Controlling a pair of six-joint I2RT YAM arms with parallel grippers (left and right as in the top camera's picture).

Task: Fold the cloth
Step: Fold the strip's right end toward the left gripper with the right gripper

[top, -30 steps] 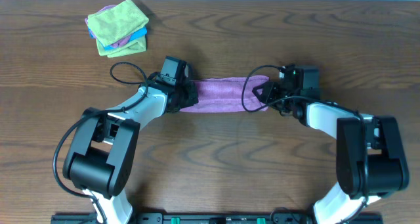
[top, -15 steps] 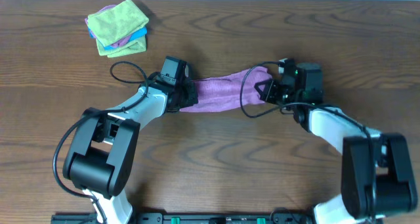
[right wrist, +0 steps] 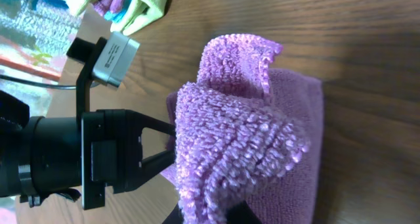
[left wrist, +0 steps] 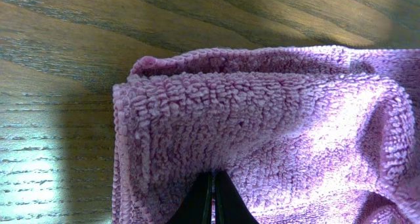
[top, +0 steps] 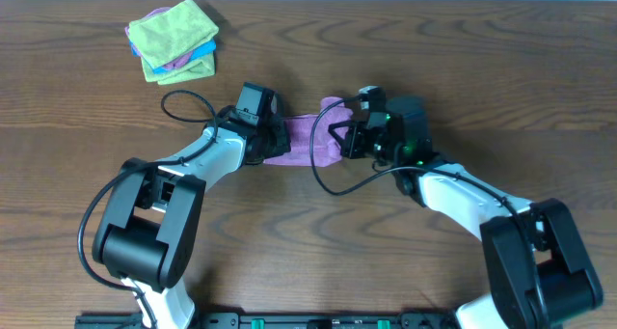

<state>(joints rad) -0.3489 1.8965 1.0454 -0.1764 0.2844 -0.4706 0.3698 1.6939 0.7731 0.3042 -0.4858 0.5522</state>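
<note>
At the centre I see my left gripper [top: 273,142] clamped on the cloth [top: 307,142] at its left edge, my right gripper [top: 339,140] pinching its raised right end.

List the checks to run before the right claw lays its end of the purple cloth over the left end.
1. Left claw shut on the cloth: ok.
2. Right claw gripping the raised end: ok.
3. Raised end spread flat: not ok, it is bunched.
4. Edges lined up for the fold: cannot tell.
5. Claws apart from each other: ok, though close.
6. Stack of folded cloths out of the way: ok, far off to the left.
</note>
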